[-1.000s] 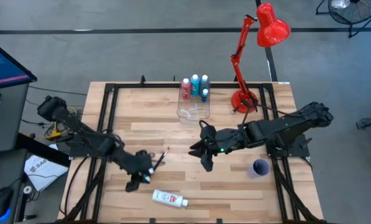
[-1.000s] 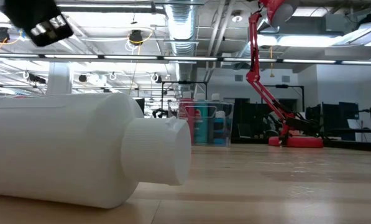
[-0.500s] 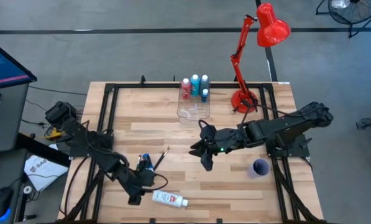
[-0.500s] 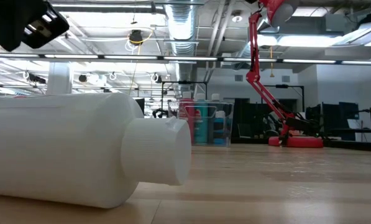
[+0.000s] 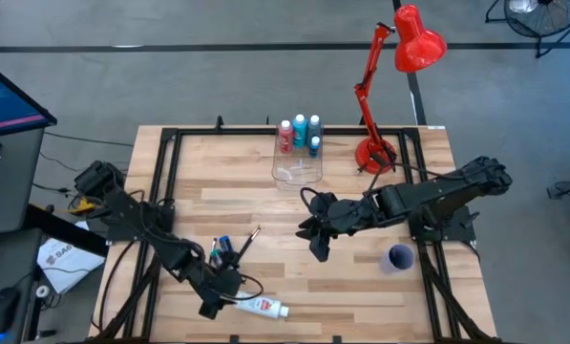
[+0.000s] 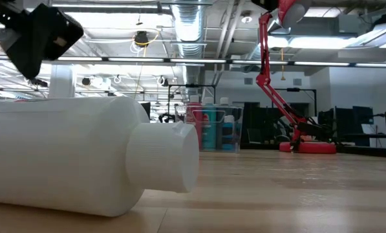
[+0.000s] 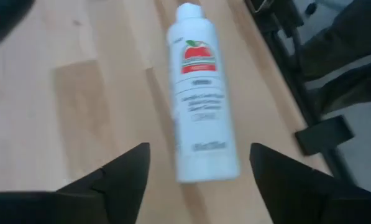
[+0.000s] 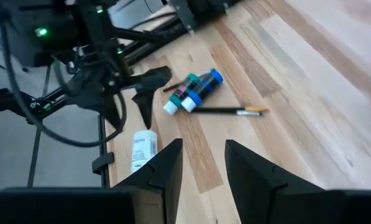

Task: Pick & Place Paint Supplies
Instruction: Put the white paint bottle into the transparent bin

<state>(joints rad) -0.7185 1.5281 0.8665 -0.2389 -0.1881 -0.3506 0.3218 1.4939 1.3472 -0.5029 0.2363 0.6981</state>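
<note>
A white bottle (image 5: 261, 306) with a red-marked label lies on its side near the table's front edge; it fills the low view's foreground (image 6: 83, 162). My left gripper (image 5: 229, 287) is open just left of it, a finger on either side of the bottle's flat bottom end (image 7: 207, 168) without touching. Two small blue-green bottles (image 5: 222, 248) and a thin brush (image 5: 247, 240) lie on the wood a little farther back. My right gripper (image 5: 318, 247) hovers over the table's middle, fingers slightly apart and holding nothing (image 8: 204, 168).
A clear box (image 5: 297, 172) stands at the far middle, with red and blue white-capped bottles (image 5: 300, 132) upright in it. A red desk lamp (image 5: 375, 153) stands far right. A purple cup (image 5: 400, 256) sits near the right edge. Black frame rails run along both sides.
My left gripper has gone down and toward the table's near edge, away from the small blue-green bottles and up to the white bottle, rolling its wrist on the way. The small bottles, earlier under the gripper, now lie uncovered. The white bottle has not moved.
</note>
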